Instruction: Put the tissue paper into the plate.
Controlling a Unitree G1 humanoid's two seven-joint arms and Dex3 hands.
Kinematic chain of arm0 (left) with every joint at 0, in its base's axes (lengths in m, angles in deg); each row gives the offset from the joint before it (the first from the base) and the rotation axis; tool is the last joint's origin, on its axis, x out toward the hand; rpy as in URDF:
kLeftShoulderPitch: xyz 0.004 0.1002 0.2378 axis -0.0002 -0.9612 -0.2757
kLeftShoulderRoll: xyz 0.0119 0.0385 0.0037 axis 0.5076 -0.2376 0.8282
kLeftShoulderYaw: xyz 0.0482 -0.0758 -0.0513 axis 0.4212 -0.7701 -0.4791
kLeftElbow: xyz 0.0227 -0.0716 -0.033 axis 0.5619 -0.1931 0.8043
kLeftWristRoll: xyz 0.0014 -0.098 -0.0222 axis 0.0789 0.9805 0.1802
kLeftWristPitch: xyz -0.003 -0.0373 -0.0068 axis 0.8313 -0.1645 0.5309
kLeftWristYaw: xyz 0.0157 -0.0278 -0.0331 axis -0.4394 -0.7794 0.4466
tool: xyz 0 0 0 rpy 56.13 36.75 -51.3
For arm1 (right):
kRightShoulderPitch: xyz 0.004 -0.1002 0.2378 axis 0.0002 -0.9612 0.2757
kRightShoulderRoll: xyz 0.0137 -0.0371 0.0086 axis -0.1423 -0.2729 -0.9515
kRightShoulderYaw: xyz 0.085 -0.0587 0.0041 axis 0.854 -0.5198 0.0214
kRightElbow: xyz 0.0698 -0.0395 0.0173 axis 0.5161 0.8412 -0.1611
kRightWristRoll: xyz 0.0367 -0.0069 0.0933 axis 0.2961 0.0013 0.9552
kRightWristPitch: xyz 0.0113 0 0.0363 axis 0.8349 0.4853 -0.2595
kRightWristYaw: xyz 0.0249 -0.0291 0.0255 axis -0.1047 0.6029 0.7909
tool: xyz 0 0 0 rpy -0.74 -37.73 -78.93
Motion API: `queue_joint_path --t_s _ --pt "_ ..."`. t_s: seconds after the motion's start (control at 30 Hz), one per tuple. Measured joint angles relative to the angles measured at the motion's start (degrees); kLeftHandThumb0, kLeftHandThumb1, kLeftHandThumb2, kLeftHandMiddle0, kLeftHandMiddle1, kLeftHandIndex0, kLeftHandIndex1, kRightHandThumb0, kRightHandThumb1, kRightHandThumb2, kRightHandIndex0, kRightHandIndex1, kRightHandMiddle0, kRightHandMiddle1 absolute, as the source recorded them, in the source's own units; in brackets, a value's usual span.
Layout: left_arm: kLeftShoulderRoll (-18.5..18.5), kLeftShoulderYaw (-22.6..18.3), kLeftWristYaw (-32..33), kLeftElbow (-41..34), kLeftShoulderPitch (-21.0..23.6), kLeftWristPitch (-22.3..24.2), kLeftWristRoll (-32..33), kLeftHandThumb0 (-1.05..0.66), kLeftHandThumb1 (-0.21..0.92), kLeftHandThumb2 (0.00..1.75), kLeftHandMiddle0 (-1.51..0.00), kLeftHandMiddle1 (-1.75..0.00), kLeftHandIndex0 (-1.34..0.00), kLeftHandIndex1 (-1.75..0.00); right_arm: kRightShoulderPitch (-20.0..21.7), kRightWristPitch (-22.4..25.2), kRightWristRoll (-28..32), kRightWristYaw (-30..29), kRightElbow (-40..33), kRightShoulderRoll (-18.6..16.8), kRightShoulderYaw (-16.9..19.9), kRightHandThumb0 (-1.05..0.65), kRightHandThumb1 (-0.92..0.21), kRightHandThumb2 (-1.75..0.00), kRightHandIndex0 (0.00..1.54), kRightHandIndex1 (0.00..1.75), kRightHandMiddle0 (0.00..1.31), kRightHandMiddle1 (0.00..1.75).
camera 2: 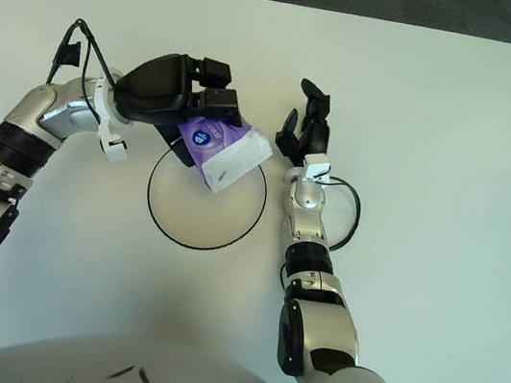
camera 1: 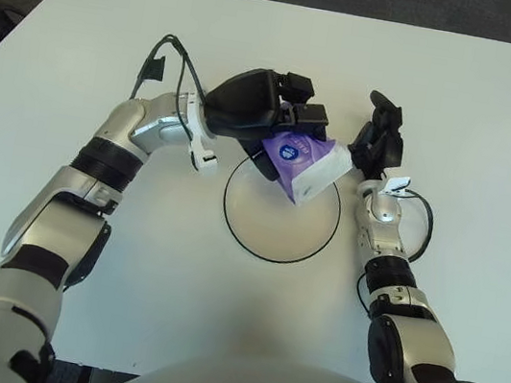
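Observation:
A purple and white tissue pack (camera 1: 305, 161) hangs tilted over the far part of a white plate with a dark rim (camera 1: 266, 250). My left hand (camera 1: 269, 116) is shut on the pack's upper left end, just above the plate's far rim. The pack's white lower end points down toward the plate's middle. I cannot tell whether it touches the plate. My right hand (camera 1: 377, 141) shows just right of the pack and beyond the plate's right rim, holding nothing.
The plate sits near the middle of a white table (camera 1: 497, 142). The table's far edge (camera 1: 323, 9) borders dark floor. A black cable (camera 1: 168, 56) loops off my left forearm.

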Motion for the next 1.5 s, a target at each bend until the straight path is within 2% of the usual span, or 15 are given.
queue_joint_path --t_s 0.27,0.5,0.73,0.83,0.97,1.1,1.2,1.3,1.5 --pt "0.3 0.0 0.5 0.2 0.0 -0.4 -1.0 -0.42 0.78 0.76 -1.19 -1.75 -0.93 -1.75 0.1 0.0 0.1 0.5 0.1 -0.1 0.3 -0.64 -0.92 -0.88 0.34 0.0 0.0 0.67" --pt "1.8 0.4 -1.5 0.0 -0.1 -0.4 -0.2 -0.42 0.78 0.75 -1.21 -1.75 -0.94 -1.75 0.2 0.0 0.2 0.6 0.2 -0.3 0.5 -0.65 -0.92 -0.87 0.34 0.01 0.0 0.68" --pt "3.5 1.7 -7.9 -1.3 -0.8 0.3 4.2 -0.41 0.78 0.75 -1.22 -1.75 -0.95 -1.75 0.3 0.0 0.2 0.4 0.4 -0.4 0.7 -0.66 -0.92 -0.86 0.35 0.01 0.0 0.69" --pt "4.2 3.0 -11.5 -1.4 -1.0 0.3 8.5 -0.41 0.77 0.75 -1.2 -1.75 -0.93 -1.75 0.4 0.0 0.2 0.4 0.6 -0.4 0.8 -0.68 -0.92 -0.85 0.36 0.01 0.0 0.7" --pt "5.0 5.1 -16.4 -1.3 -1.0 0.2 16.0 -0.42 0.81 0.72 -1.12 -1.75 -0.86 -1.75 0.5 0.0 0.2 0.4 0.8 -0.5 1.0 -0.69 -0.92 -0.85 0.36 0.01 0.0 0.71" --pt "6.4 6.9 -22.0 -1.9 -1.1 0.5 24.2 -0.45 0.89 0.64 -0.93 -1.75 -0.72 -1.75 0.6 -0.1 0.2 0.4 1.0 -0.6 1.1 -0.69 -0.92 -0.85 0.36 0.01 0.0 0.7" --pt "8.2 7.6 -26.5 -3.8 -1.2 1.9 30.1 -0.42 0.7 0.84 -0.83 -1.75 -0.5 -1.75 0.7 -0.1 0.2 0.4 1.1 -0.7 1.3 -0.69 -0.92 -0.85 0.36 0.01 0.0 0.7" --pt "9.6 7.8 -30.8 -5.6 -1.3 4.2 34.3 -0.4 0.67 0.87 -0.74 -1.75 -0.41 -1.75 0.7 -0.1 0.2 0.4 1.2 -0.7 1.4 -0.7 -0.92 -0.85 0.36 0.01 0.0 0.7" --pt "11.5 7.9 -38.5 -9.8 -3.3 9.8 40.6 -0.39 0.69 0.84 -0.63 -1.75 -0.35 -1.75 0.8 -0.1 0.3 0.5 1.5 -0.8 1.6 -0.72 -0.92 -0.83 0.38 0.02 0.0 0.71"
